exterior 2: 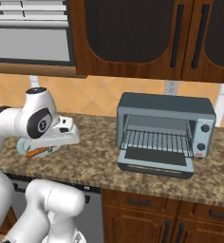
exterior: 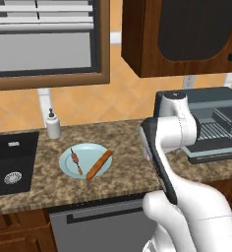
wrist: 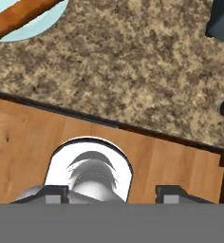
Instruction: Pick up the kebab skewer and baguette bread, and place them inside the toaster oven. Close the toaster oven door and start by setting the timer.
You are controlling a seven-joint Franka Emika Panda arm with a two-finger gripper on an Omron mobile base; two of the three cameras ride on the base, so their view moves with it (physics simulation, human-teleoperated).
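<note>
A light blue plate (exterior: 69, 170) on the speckled counter holds the kebab skewer (exterior: 76, 162) and, to its right, the orange baguette bread (exterior: 99, 164). At the right stands the toaster oven (exterior 2: 166, 110); its door (exterior 2: 156, 159) lies folded down and open, and the wire rack (exterior 2: 156, 140) inside is bare. My gripper (wrist: 114, 193) hangs over the counter's front edge between plate and oven. Its two fingertips (wrist: 54, 192) are wide apart with nothing between them. In the hand view, one end of the baguette bread (wrist: 23, 14) shows at the top left and a corner of the toaster oven (wrist: 223, 19) at the top right.
A black sink (exterior: 12, 162) is set into the counter left of the plate, with a white soap dispenser (exterior: 53, 125) behind it. Dark wooden wall cabinets (exterior 2: 133, 38) hang above the oven. A grey dishwasher front (exterior: 98, 221) sits under the counter edge.
</note>
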